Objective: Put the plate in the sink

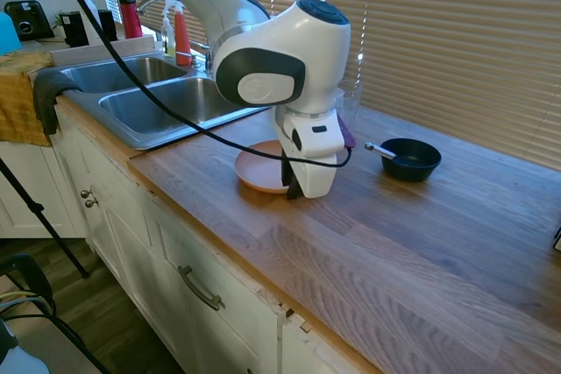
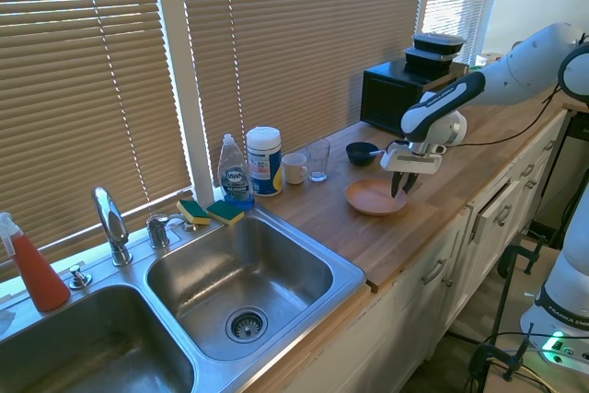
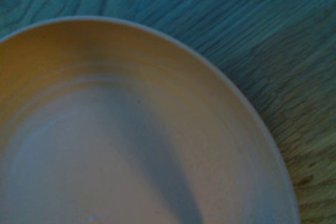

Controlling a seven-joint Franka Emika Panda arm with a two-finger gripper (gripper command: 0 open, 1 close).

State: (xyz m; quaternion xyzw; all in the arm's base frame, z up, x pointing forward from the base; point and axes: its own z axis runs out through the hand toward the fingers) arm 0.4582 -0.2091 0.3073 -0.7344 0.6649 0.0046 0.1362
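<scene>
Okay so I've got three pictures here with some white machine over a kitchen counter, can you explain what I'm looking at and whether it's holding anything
The white machine is a robot arm ending in a two-finger gripper. Two pictures come from room cameras on opposite sides; the blurry close-up comes from a camera on its wrist. On the wooden counter lie a peach-orange plate, which fills the close-up, and a small black bowl with a spoon. The steel sink sits further along. The gripper is above the plate's rim; it isn't gripping the plate.
</scene>
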